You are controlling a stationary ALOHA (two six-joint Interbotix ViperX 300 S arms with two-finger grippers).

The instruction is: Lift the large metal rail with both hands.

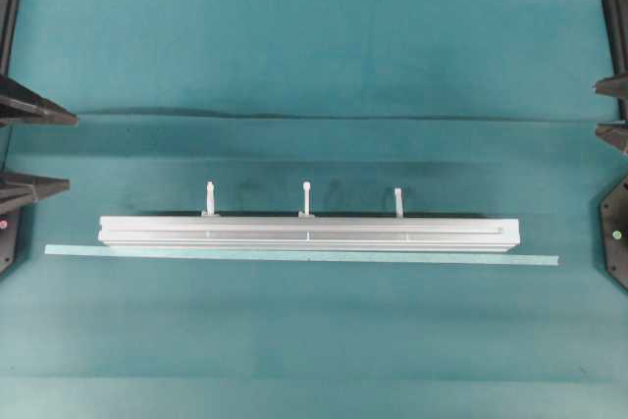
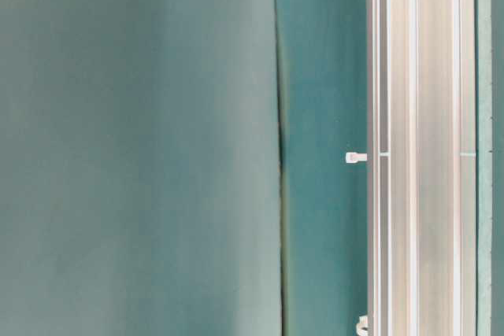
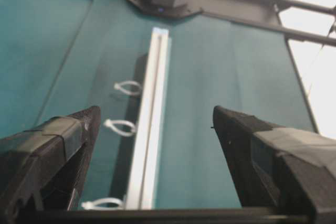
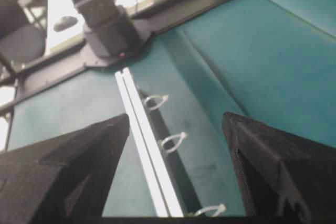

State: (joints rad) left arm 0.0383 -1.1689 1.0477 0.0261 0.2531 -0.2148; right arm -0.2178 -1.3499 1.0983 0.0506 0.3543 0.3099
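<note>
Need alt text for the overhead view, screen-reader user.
A long silver metal rail lies flat across a teal table, untouched, with three white zip ties sticking out of its far side and a thin pale tape strip along its near side. The left gripper and right gripper wait at the frame's edges, jaws open, well clear of the rail.

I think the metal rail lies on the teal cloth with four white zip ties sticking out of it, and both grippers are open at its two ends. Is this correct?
Not quite: the large metal rail carries three zip ties, not four, as the overhead view shows. The rest holds: it lies on the teal cloth, and the left gripper and right gripper stand open at its two ends.
</note>
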